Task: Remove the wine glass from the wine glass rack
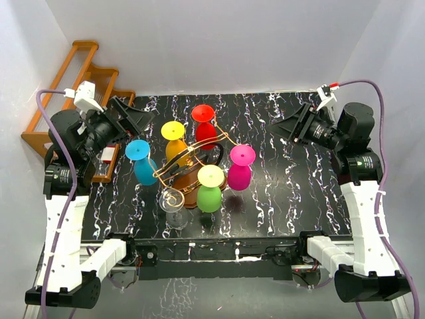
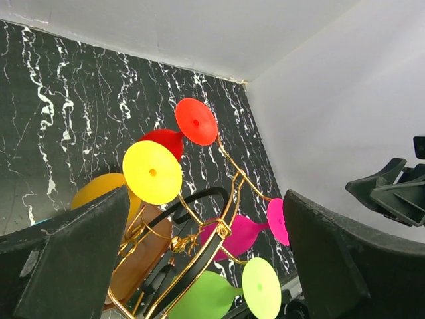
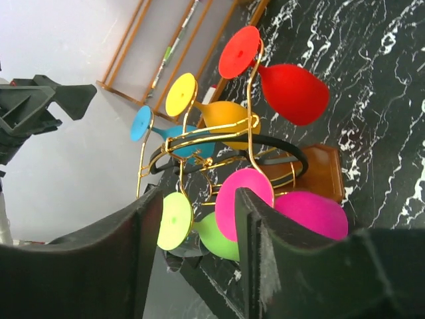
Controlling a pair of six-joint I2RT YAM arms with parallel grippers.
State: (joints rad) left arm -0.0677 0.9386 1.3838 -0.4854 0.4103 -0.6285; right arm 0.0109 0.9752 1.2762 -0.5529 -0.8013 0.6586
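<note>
The wine glass rack [image 1: 192, 157] is a gold wire stand with a black loop on a brown wooden base [image 3: 320, 171], at the middle of the table. Several coloured wine glasses hang on it upside down: red [image 1: 204, 126], yellow-footed orange [image 1: 174, 143], blue [image 1: 141, 161], green [image 1: 210, 189] and magenta [image 1: 240, 167]. A clear glass [image 1: 174, 205] is at its front left. My left gripper [image 1: 147, 123] hangs open, left of the rack and apart from it. My right gripper [image 1: 277, 123] is open too, off to the rack's right, holding nothing. From the wrists the rack [image 2: 219, 226] [image 3: 199, 143] lies beyond the empty grippers [image 2: 206, 266] [image 3: 192, 259].
An orange-brown stepped wooden shelf [image 1: 86, 73] leans at the back left corner, close behind the left arm. White walls enclose the black marbled table [image 1: 292, 193] on three sides. The arms' bases stand at the near edge.
</note>
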